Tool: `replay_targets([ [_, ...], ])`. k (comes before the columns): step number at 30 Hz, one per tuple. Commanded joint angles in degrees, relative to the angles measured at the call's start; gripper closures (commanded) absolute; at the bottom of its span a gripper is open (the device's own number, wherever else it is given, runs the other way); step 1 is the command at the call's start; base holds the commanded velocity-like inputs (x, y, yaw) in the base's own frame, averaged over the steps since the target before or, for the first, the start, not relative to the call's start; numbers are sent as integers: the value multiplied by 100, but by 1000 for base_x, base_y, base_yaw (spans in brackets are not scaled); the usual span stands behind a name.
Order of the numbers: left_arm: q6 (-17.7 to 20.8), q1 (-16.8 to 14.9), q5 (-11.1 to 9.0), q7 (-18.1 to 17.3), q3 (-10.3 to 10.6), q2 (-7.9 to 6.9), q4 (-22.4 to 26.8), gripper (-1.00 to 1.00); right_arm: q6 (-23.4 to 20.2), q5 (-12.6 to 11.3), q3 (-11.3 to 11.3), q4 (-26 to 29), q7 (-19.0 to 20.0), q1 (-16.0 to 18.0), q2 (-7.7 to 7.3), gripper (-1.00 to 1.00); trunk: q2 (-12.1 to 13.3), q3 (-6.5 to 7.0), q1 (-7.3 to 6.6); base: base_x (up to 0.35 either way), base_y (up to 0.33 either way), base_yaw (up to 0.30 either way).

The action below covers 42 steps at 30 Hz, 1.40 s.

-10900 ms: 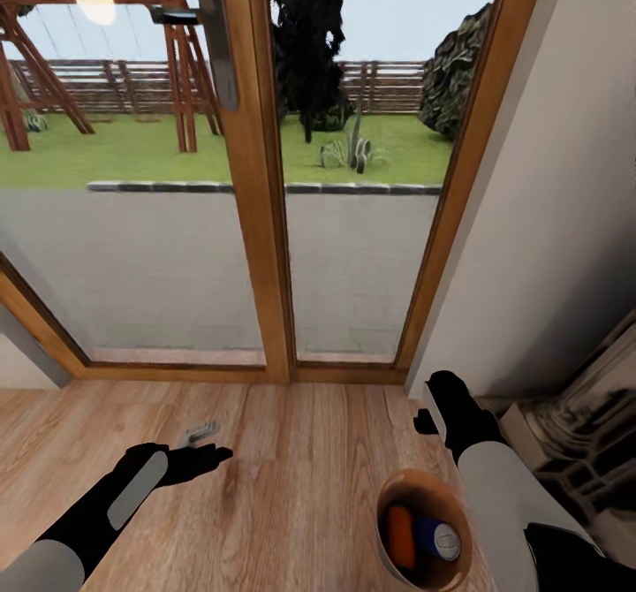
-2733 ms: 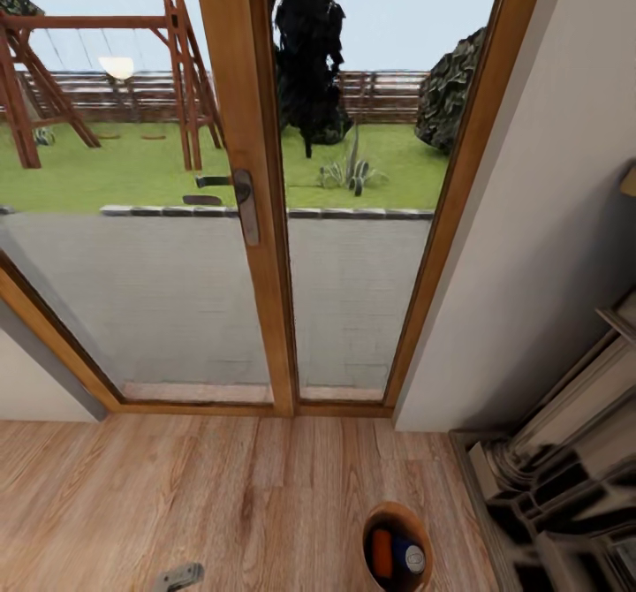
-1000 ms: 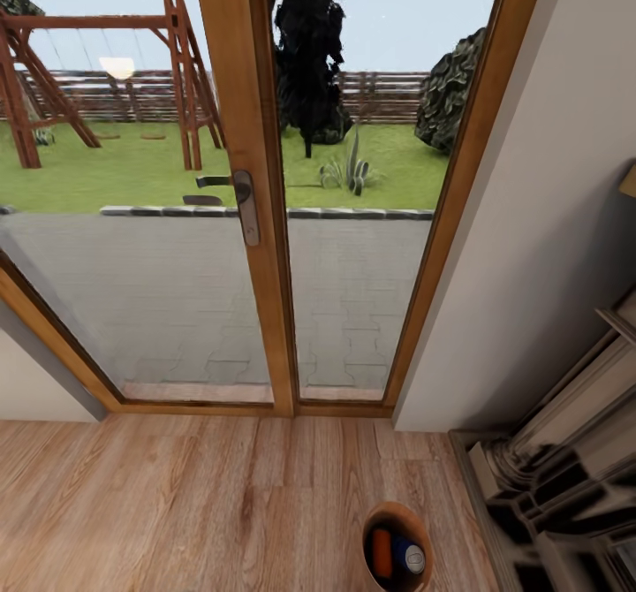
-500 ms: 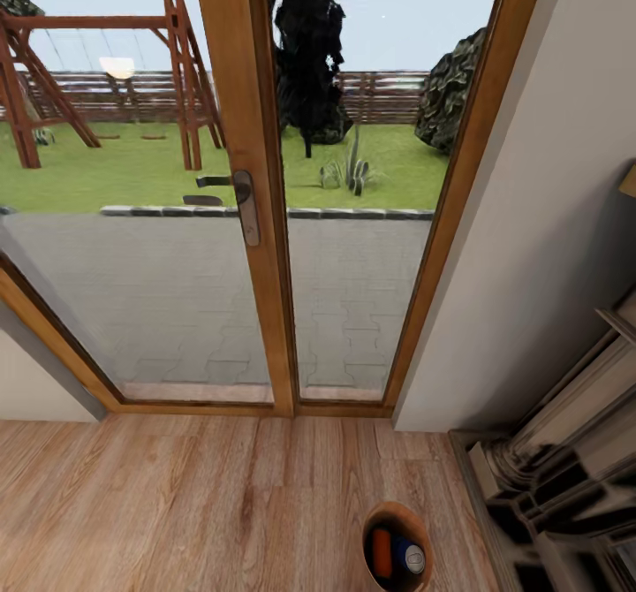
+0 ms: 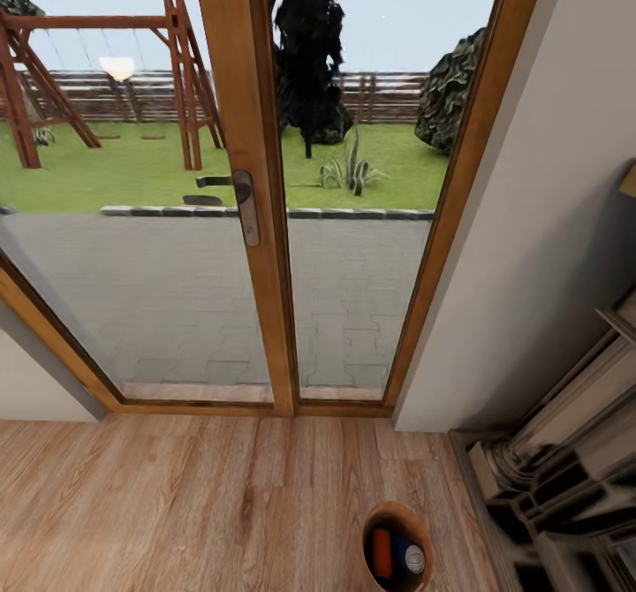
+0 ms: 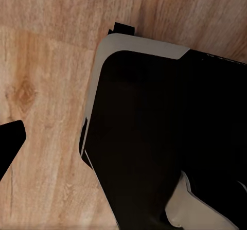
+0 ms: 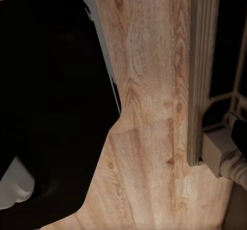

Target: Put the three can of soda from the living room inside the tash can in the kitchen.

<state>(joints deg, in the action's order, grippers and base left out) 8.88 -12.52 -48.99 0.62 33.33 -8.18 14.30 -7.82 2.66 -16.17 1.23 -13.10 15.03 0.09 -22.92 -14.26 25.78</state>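
Observation:
In the head view the tash can (image 5: 395,511), a small round bin with a glossy brown rim, stands on the wood floor at the lower edge, right of centre. Inside it lie an orange can of soda (image 5: 382,553) and a dark blue can of soda (image 5: 410,557) with a pale top. In the left wrist view one dark fingertip (image 6: 9,140) pokes in over the floor beside my black, grey-edged body (image 6: 154,137). The right wrist view looks down along my body (image 7: 51,111) at the floor. Neither wrist view shows how the jaws stand.
Wood-framed glass doors (image 5: 252,309) with a dark handle (image 5: 231,182) stand straight ahead, with a garden beyond. A pale wall (image 5: 530,221) runs down the right. The ornate dark-and-cream fireplace (image 5: 552,486) sits right of the bin. Warm wood floor (image 5: 177,504) spreads to the left.
Both arms have dropped out of the head view, and the camera now sees more of the doors and less floor. Nothing has changed over the last second.

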Motion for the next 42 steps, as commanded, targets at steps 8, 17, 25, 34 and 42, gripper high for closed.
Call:
replay_targets([
  [8, 0, 7, -3, 0, -1, 0, 1, -100, 0, 2, 0, 0, 0, 0, 0, -100, 0, 0, 0, 0, 0, 0],
  [17, 0, 11, -4, 0, -2, 0, 2, -100, 0, 4, 0, 0, 0, 0, 0, -100, 0, 0, 0, 0, 0, 0],
  [25, 0, 11, -4, 0, -2, 0, 0, -100, 0, 3, 0, 0, 0, 0, 0, -100, 0, 0, 0, 0, 0, 0],
  [34, 0, 10, -5, 0, -2, 0, 1, -100, 0, 2, 0, 0, 0, 0, 0, -100, 0, 0, 0, 0, 0, 0],
  [42, 0, 10, -5, 0, -2, 0, 2, -100, 0, 3, 0, 0, 0, 0, 0, -100, 0, 0, 0, 0, 0, 0],
])
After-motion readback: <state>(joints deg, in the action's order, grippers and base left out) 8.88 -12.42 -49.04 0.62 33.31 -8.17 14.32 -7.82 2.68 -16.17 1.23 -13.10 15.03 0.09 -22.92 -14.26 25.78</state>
